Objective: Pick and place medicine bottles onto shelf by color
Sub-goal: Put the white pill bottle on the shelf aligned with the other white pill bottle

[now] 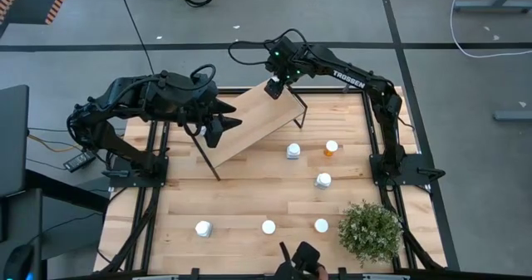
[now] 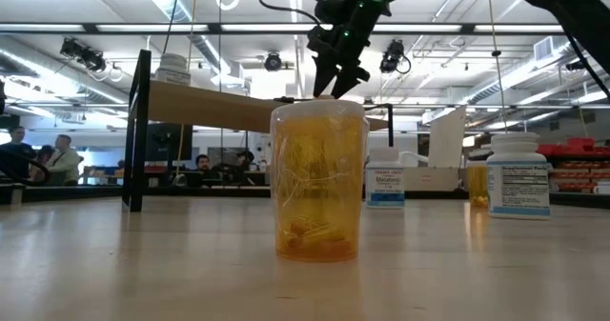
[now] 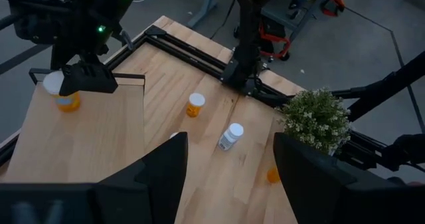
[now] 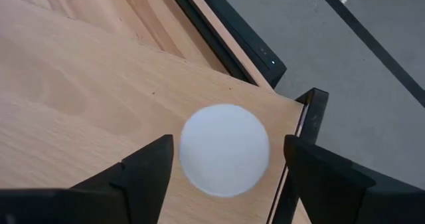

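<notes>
Straddling an orange bottle [image 3: 65, 95] on shelf [image 1: 249, 122], right gripper [image 1: 273, 88] spread

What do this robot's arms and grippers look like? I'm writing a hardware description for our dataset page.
Both arms are black and jointed, with loose black cables looping off them. The right arm carries white TROSSEN lettering and small green lights near its wrist. The left gripper and right gripper each have two flat, dark, matte fingers.
</notes>
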